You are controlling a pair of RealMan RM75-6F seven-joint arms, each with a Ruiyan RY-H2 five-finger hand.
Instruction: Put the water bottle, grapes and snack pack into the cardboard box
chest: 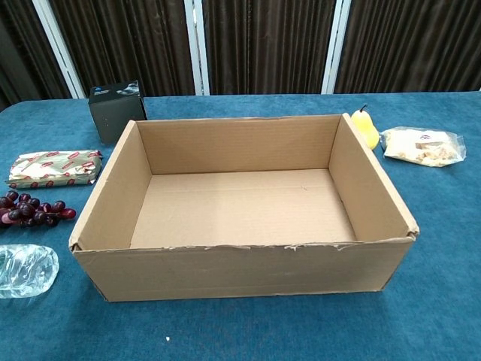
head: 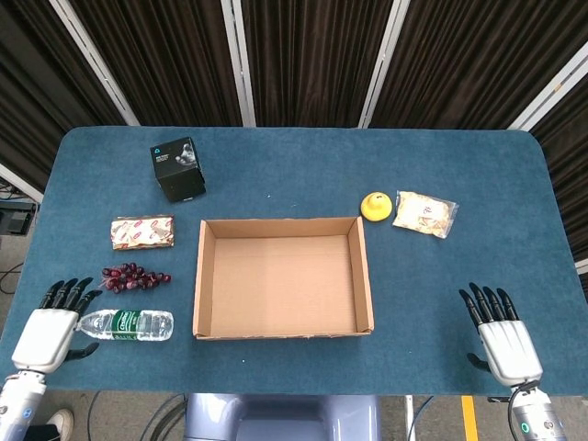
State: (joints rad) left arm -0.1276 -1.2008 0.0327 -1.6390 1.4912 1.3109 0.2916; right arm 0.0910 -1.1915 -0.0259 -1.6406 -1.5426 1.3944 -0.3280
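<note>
The open cardboard box (head: 280,280) stands mid-table with nothing in it; it fills the middle of the chest view. Left of it the water bottle (head: 127,324) (chest: 26,271) lies on its side, with the grapes (head: 134,277) (chest: 34,209) and a red-and-white snack pack (head: 142,231) (chest: 54,168) behind it. My left hand (head: 50,328) is at the bottle's cap end, fingers spread, the cap between fingers and thumb. My right hand (head: 502,340) rests open at the front right, far from everything.
A black carton (head: 177,169) (chest: 115,110) stands at the back left. A yellow pear (head: 375,206) (chest: 366,128) and a clear bag of snacks (head: 424,212) (chest: 421,146) lie beyond the box's right corner. The table's front edge runs just under both hands.
</note>
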